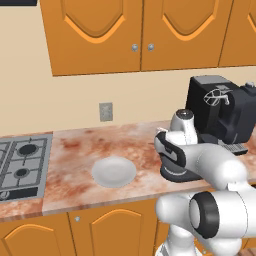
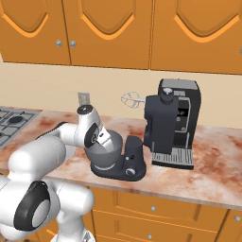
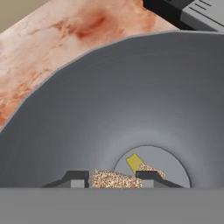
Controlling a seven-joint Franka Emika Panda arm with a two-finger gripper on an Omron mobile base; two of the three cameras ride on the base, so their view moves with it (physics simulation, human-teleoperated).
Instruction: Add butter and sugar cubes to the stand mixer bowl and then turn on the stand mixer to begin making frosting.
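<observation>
Stretching across the kitchen, the long countertop of reddish-brown marbled stone is carrying everything, with glossy orange wooden cabinets hanging above it. On this countertop the dark grey stand mixer with a rounded tilted-up head and flat base is standing just beside the boxy black coffee machine. The round, deep grey metal stand mixer bowl is sitting on the mixer's base, and its smooth curved wall is looking matte in the hand view. Left of the mixer, a flat round white plate is lying on the stone, near a grey metal stove top with black burners.

The white arm is reaching down into the bowl. In the hand view the two-finger gripper is holding one pale beige speckled sugar cube between its dark fingers, at a narrow opening. On the flat bottom of the bowl, the small yellow-olive butter stick is lying tilted, touching a second grainy sugar cube.
</observation>
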